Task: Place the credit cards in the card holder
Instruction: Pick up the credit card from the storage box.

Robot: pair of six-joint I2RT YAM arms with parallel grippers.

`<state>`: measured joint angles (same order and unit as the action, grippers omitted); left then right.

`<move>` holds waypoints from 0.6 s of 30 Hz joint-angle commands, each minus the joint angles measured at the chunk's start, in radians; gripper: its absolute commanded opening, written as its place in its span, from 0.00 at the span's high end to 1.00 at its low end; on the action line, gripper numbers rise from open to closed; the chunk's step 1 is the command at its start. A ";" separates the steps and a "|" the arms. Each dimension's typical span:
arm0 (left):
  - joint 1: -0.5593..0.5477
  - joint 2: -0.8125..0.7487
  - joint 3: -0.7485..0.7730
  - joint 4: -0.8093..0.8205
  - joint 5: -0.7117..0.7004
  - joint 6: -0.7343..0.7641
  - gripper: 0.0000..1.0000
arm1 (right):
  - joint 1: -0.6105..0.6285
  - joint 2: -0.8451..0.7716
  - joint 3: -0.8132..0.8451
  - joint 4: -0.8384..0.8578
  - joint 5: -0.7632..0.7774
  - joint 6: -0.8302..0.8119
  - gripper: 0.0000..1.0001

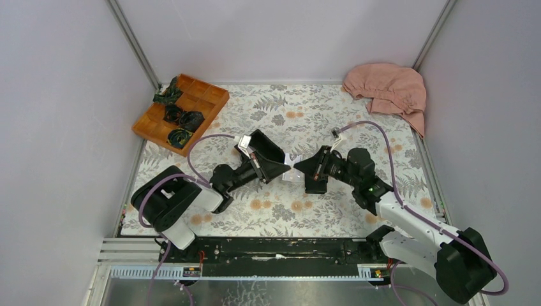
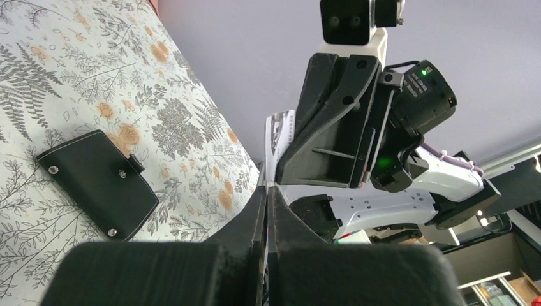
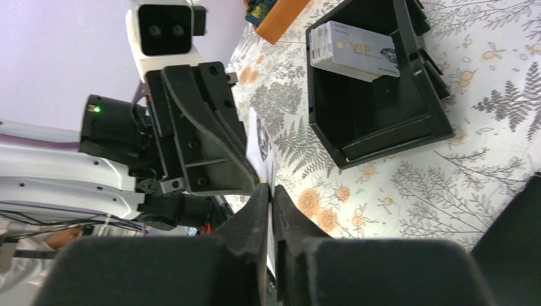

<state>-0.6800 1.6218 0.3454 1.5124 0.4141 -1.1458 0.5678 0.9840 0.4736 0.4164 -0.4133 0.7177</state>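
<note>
Top view: your left gripper (image 1: 284,169) and right gripper (image 1: 303,171) meet tip to tip over mid-table, with one white credit card (image 1: 292,173) between them, off the floral tablecloth (image 1: 306,121). The open black box (image 1: 273,150) sits just far-left of the left claw. An orange tray (image 1: 214,95) lies at the far left and a pink cloth (image 1: 388,88) at the far right, both well clear.

Left wrist view: the left fingers are pressed together on the card's near edge. The card stands up from the tips into the opposite claw. The card holder (image 2: 96,185) lies closed on the cloth to the left of the fingers, with its snap tab fastened. You can't pick it out from above.

Right wrist view: the right fingers look closed onto the same card, with only a thin sliver between them. The spare stack of cards (image 3: 354,44) stands inside the box, printed face showing.

Risks, as I judge them:
- Both claws pinch one thin card, so any pull or twist by either arm could bend it or snap it loose.
- If one side releases before the other grip is firm, the card drops.
- The holder is shut, so nothing goes in until it is opened, and that needs a free claw.
- The arms are crowded, so a swing of the left arm could knock the box.
</note>
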 commanded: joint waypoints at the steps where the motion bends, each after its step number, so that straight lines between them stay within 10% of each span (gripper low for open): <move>1: -0.010 0.019 0.026 0.085 -0.008 -0.019 0.99 | -0.003 0.000 -0.020 0.122 -0.045 0.036 0.99; 5: -0.006 0.024 0.003 0.078 -0.043 -0.024 0.51 | -0.006 -0.039 -0.011 0.073 -0.041 0.031 1.00; 8: -0.003 0.023 -0.011 0.039 -0.062 -0.010 0.32 | -0.008 -0.102 0.032 -0.066 -0.006 -0.023 1.00; 18: -0.065 -0.068 0.037 -0.432 -0.224 0.277 0.32 | -0.008 -0.124 0.257 -0.656 0.228 -0.211 1.00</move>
<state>-0.6937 1.6161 0.3416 1.3346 0.3035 -1.0569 0.5617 0.8280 0.6170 0.0257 -0.3084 0.6121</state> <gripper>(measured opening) 0.685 0.018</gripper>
